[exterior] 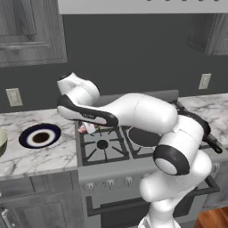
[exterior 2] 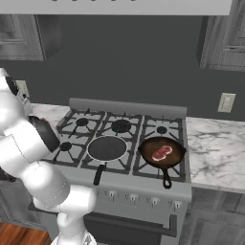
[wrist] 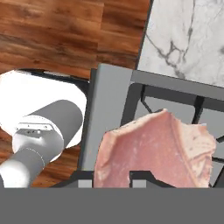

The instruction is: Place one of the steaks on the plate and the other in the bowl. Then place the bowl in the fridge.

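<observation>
A: What is closest to the camera?

B: A pale pink steak (wrist: 155, 151). In the hand view it sits right between the two dark tips of the hand (wrist: 112, 177). The hand is pinching the pale pink steak, so its tips are only partly spread.

A: Where is that next to the stove (exterior 2: 122, 143)?

B: It hangs over the stove's left side, above the grate of the left burner. In the left base view a bit of pink peeks out under the white arm there.

A: Is there another steak?

B: Yes, a darker red steak (exterior 2: 161, 153) with white lines. It lies in a black frying pan (exterior 2: 162, 152) on the front right burner of the stove.

A: Where is the plate (exterior: 40, 136)?

B: It is on the marble surface (exterior: 31, 151) just left of the stove. It has a dark rim, a white ring and a dark middle. Nothing lies on it.

A: And the bowl (exterior: 2, 142)?

B: Farther left of the stove than the plate, at the picture's edge. I can see only its pale rim.

A: Anything else on the stove?

B: A round dark flat pan with a black handle sits in the front middle.
</observation>
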Robot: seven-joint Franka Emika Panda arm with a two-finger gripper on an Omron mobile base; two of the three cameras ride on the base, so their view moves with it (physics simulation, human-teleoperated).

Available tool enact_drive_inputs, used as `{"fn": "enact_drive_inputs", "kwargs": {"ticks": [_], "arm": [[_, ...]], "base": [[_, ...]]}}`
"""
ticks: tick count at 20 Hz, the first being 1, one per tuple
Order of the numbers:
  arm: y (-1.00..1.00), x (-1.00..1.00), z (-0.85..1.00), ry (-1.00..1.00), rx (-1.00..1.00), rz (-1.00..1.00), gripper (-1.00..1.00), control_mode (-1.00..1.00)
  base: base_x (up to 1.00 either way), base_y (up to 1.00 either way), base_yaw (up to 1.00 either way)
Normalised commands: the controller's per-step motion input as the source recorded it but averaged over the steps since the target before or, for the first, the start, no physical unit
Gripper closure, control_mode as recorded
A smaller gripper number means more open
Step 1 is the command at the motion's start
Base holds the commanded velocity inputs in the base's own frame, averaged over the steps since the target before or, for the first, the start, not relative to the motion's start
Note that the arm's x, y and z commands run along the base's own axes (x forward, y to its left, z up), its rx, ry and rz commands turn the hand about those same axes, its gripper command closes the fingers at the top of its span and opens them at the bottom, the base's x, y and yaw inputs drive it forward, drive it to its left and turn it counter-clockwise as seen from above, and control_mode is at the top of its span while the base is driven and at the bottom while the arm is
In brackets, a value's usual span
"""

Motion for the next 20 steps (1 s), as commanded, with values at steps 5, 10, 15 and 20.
{"fn": "enact_drive_inputs", "kwargs": {"ticks": [5,10,15,20], "arm": [[0.27,-0.03,0.00,-0.10,0.17,0.26,1.00,-1.00],[0.10,0.00,0.00,-0.09,0.28,0.24,1.00,-1.00],[0.19,0.00,-0.13,-0.16,0.11,0.17,1.00,-1.00],[0.33,0.06,-0.33,-0.13,0.00,0.09,1.00,-1.00]], "base": [[0.00,0.00,0.00],[0.00,0.00,0.00],[0.00,0.00,0.00],[0.00,0.00,0.00]]}}
